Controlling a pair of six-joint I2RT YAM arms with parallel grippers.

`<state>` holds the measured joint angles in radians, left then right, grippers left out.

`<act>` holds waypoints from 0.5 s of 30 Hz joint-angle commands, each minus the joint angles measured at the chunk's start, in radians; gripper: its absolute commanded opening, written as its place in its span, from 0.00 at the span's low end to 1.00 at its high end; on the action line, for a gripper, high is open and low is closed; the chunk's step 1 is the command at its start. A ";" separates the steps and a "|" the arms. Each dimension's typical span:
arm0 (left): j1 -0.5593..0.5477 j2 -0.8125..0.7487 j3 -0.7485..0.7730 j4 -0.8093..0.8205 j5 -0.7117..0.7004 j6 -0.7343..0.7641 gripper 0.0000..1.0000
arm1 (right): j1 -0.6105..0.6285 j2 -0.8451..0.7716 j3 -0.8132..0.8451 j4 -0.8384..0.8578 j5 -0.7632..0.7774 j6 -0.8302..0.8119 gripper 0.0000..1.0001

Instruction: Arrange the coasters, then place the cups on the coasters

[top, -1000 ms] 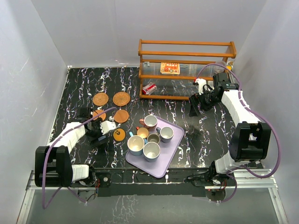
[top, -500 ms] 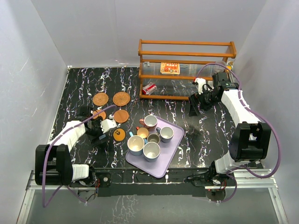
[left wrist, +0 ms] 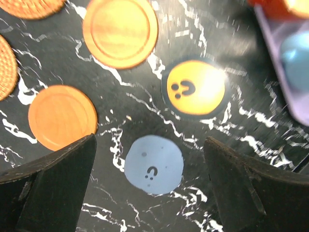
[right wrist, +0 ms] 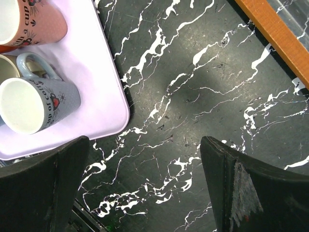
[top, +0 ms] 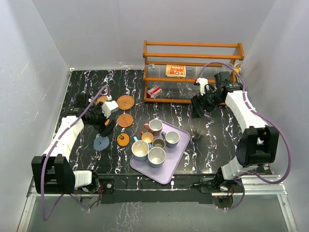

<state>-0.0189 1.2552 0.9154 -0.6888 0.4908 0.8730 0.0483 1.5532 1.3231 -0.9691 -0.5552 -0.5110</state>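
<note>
The left gripper [left wrist: 149, 145] hangs with jaws spread wide and empty above the grey-blue coaster [left wrist: 153, 164], which lies flat on the marble table [top: 212, 140] towards its front-left corner, near the dotted orange coaster [left wrist: 195, 87]. The cups [top: 155, 155] stand on the lilac tray [top: 175, 160] by the front edge. The right gripper [right wrist: 145, 179] is likewise open, holding nothing, over bare table beside the tray
</note>
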 commanded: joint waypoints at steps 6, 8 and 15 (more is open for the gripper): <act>-0.044 0.103 0.257 -0.052 0.187 -0.311 0.90 | 0.007 -0.058 -0.001 0.098 0.043 0.013 0.98; -0.072 0.108 0.278 -0.063 0.198 -0.313 0.89 | 0.008 -0.077 -0.034 0.146 0.051 0.019 0.98; -0.296 0.104 0.285 -0.129 0.176 -0.154 0.85 | 0.008 -0.106 -0.131 0.270 0.085 0.032 0.98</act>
<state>-0.1928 1.3754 1.1698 -0.7326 0.6357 0.6300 0.0525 1.4845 1.2255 -0.8295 -0.4942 -0.4908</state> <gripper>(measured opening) 0.875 0.983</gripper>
